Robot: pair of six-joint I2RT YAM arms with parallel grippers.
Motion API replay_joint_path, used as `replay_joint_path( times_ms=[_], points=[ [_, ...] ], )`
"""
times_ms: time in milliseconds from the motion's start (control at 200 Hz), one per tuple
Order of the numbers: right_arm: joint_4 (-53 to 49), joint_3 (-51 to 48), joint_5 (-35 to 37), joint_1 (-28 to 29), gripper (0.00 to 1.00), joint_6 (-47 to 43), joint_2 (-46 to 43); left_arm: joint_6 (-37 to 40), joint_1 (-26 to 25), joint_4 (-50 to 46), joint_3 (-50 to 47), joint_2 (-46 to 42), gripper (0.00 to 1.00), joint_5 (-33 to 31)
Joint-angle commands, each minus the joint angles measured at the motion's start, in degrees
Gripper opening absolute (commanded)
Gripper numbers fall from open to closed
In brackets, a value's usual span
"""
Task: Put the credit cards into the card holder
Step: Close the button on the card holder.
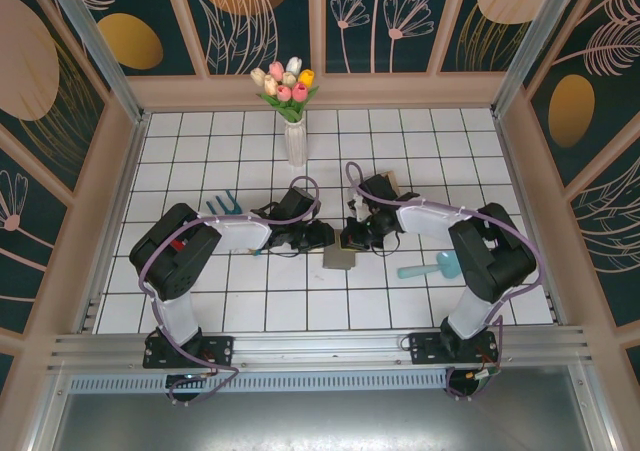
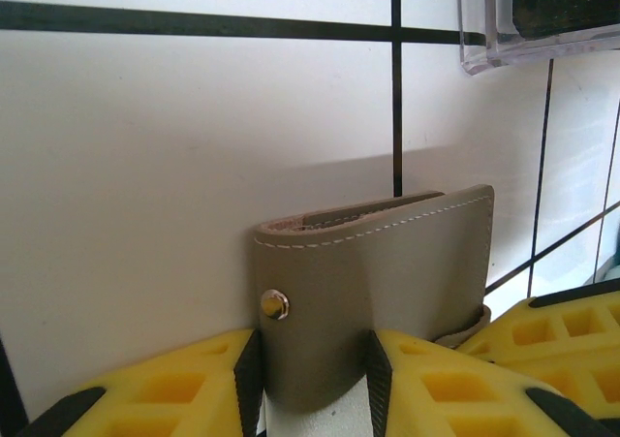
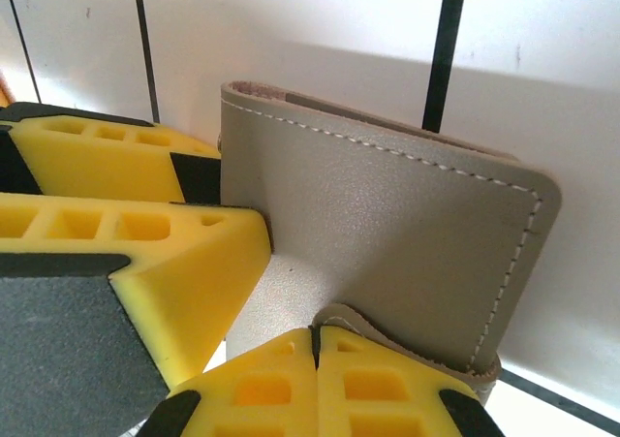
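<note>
We find the folded grey card holder (image 2: pixel 387 263) at lower centre of the left wrist view, over the white tiled desk (image 2: pixel 145 166). The left tool (image 2: pixel 312 364) pinches its lower part between two yellow fingers, just beside a small metal snap stud (image 2: pixel 274 304). At the bottom of the right wrist view the right tool (image 3: pixel 317 359) has its fingers pressed together against the holder's curled clasp tab (image 3: pixel 407 345), though we cannot tell whether the tab is nipped between them.
</note>
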Motion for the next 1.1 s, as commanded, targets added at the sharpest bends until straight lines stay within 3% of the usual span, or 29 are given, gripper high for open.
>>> replay_joint_path(
  times_ms=[0, 245, 405, 636, 806, 886, 926, 976, 1096],
  points=[
    [-1.02, -2.79, 3.07, -0.6, 0.0, 0.33, 4.7, 1.0, -0.44, -2.43, -0.07, 2.11, 0.37, -0.7],
    [0.08, -3.88, 0.76, -5.45, 0.0, 0.08, 12.58, 0.78, -0.38, -0.76, -1.38, 2.18, 0.36, -0.05],
    [-8.0, 1.72, 8.59, -5.15, 0.0, -1.76, 19.37, 1.51, -0.44, -0.92, -1.52, 2.62, 0.36, 0.33],
    [-5.83, 3.14, 5.17, -3.68, 0.0, 0.25, 7.14, 1.62, -0.43, -1.81, -1.15, 1.7, 0.35, -0.91],
    [-1.65, 4.52, 1.32, -2.71, 0.25, 1.08, -4.63, 1.68, -0.44, -1.99, -1.05, -0.69, 0.36, -1.83],
    [0.05, 4.12, 0.38, -2.76, 0.31, 1.24, -8.52, 1.78, -0.44, -2.05, -0.94, -1.88, 0.37, -1.97],
    [0.09, 3.67, 1.85, -2.74, 0.37, 1.6, -10.7, 1.83, -0.38, -2.29, -0.93, -2.35, 0.37, -2.18],
    [-0.81, 3.6, 5.66, -2.76, 0.38, 1.75, -13.08, 2.11, -0.38, -2.66, -0.87, -3.24, 0.38, -2.64],
    [-3.27, 1.05, 27.31, -3.09, 0.42, 4.6, -23.38, 1.95, -0.4, -2.87, -2.94, -8.82, 0.4, -7.24]
  ],
)
